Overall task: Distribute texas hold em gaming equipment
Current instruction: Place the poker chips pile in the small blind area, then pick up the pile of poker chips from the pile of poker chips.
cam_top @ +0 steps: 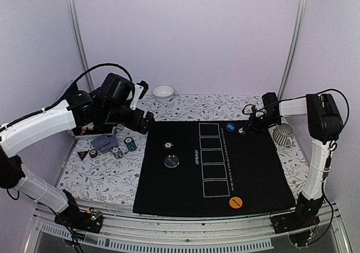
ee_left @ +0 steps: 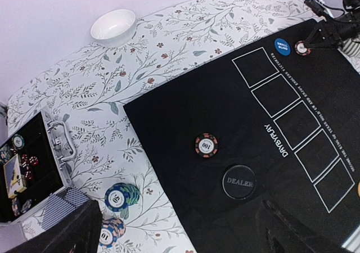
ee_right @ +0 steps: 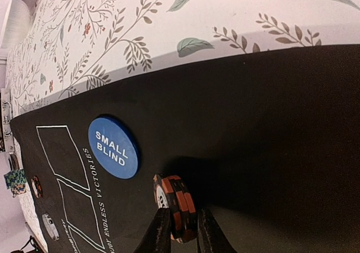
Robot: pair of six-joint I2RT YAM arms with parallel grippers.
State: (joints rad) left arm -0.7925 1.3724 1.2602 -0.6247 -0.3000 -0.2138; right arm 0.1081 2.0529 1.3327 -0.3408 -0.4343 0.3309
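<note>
We see the right end effector [ee_right: 181, 226] clenched lightly on a small round red-and-black striped-edge poker chip [ee_right: 175, 203]. The chip stands on its rim on the black mat with five white rectangles [cam_top: 180, 191], near the mat's far right corner and just beside the round blue "Small Blind" button disc [ee_right: 113, 147]. The fingers meet its two flat faces. We judge the chip light, rigid and smooth-faced, so it could slip or roll if let go upright. Laid flat on the mat, it would be best taken across its ridged edge. The left end effector [cam_top: 145, 121] hangs released and empty above the mat's far left corner, at the edge of the floral-patterned desk [cam_top: 112, 174].
</note>
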